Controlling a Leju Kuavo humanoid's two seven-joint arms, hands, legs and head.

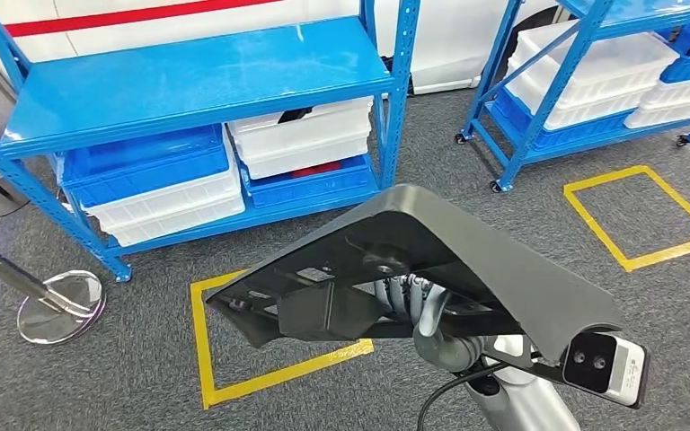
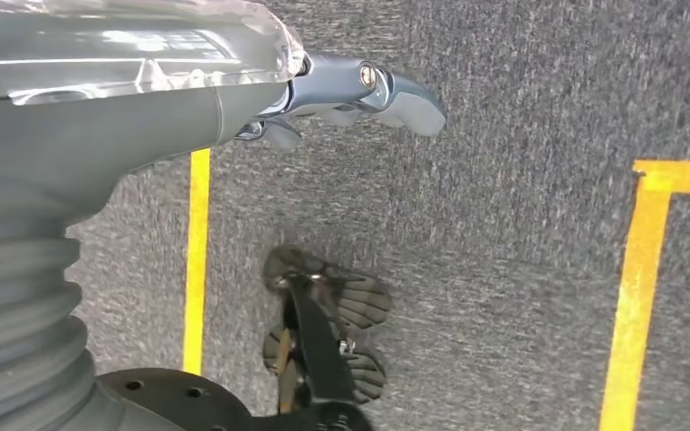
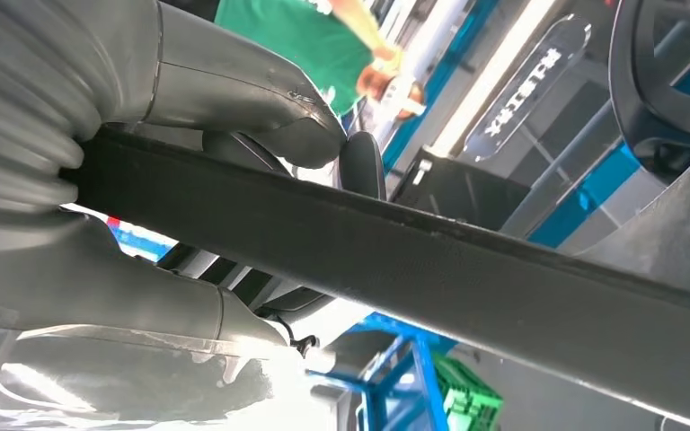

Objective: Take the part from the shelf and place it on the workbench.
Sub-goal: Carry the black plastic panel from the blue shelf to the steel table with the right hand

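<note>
Large dark grey moulded plastic part (image 1: 467,251) at lower centre, clamped by right hand (image 3: 260,135) along edge. Left hand (image 2: 359,94) holding nothing, hanging over grey carpet (image 2: 521,224). No legible writing.

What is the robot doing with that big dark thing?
The robot is carrying a big dark grey plastic part. Its right hand grips the part's edge, with the thumb on one side and the fingers on the other. The left hand hangs over the grey carpet and holds nothing. Ahead are blue shelves loaded with white and blue bins, and yellow tape squares mark the floor. The part is off the shelf, but it is not set down anywhere yet.
</note>
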